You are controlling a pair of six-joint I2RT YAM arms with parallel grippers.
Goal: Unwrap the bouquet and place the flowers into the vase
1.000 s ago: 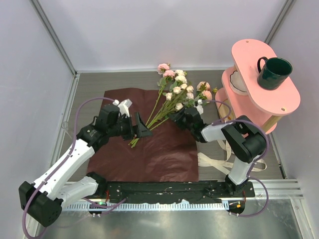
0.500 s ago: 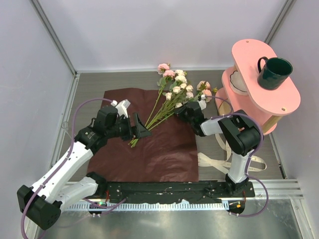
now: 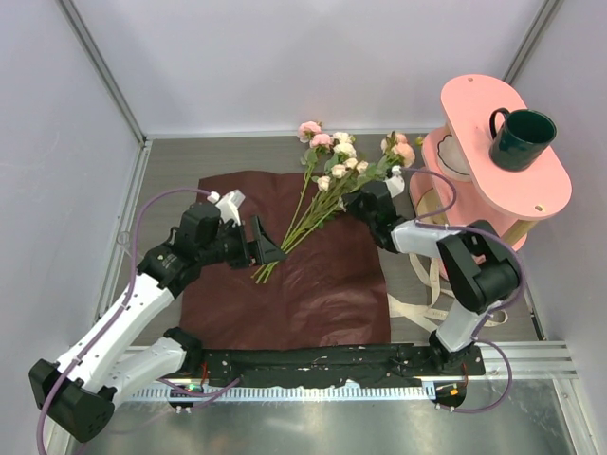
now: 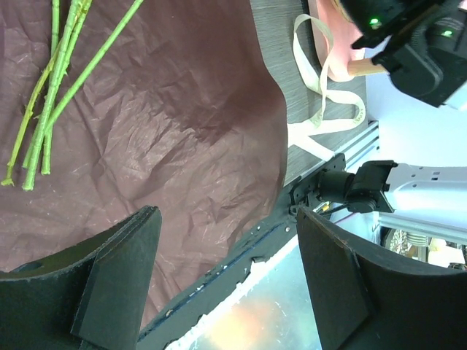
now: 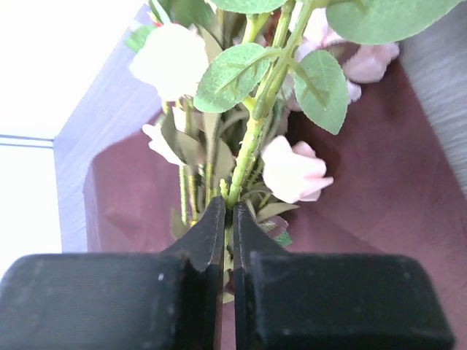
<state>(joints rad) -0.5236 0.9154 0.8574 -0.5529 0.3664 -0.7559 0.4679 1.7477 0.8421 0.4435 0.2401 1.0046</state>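
Note:
The bouquet lies unwrapped: its dark red paper is spread flat on the table with the flowers lying across its far edge, heads toward the back wall. My right gripper is shut on one green stem just below its leaves, and that flower's pink heads are raised near the pink shelf. My left gripper hovers open and empty over the paper, beside the cut stem ends. I cannot make out the vase.
A pink two-level shelf stands at the right with a dark green mug on top. The loose cream ribbon lies on the table right of the paper. Side walls enclose the table.
My right gripper has closed on a stem and moved back and right, carrying that flower's pink heads toward the shelf. The left gripper has barely shifted and stays open.

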